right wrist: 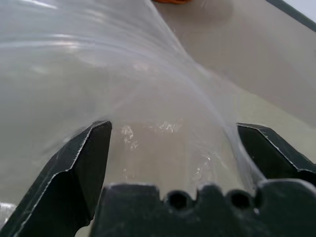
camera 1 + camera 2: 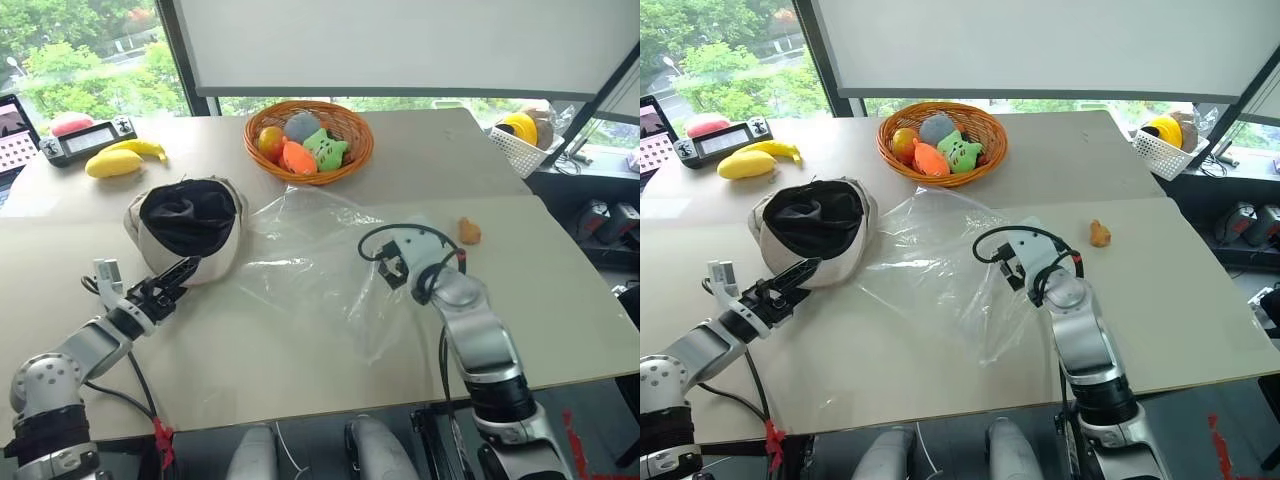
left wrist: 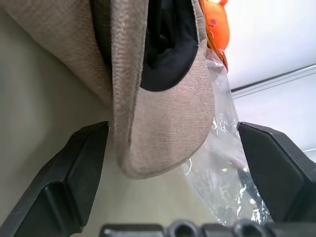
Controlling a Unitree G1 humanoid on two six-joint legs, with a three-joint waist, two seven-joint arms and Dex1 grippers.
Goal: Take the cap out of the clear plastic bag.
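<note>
Woven-fabric cap (image 2: 188, 228) beside crinkly clear plastic bag (image 2: 320, 265)

Beige table (image 2: 560, 300) beneath a white blind (image 2: 400, 45), leafy windows (image 2: 90, 50) beyond

The cap (image 2: 187, 228) lies upside down on the table (image 2: 560, 300), outside the clear plastic bag (image 2: 315, 265) that lies just to its right. The left gripper (image 2: 176, 276) is at the cap's near edge, fingers apart. The right gripper (image 2: 392, 262) is at the bag's right side. A wicker basket (image 2: 350, 160) with plush toys stands farther away.
</note>
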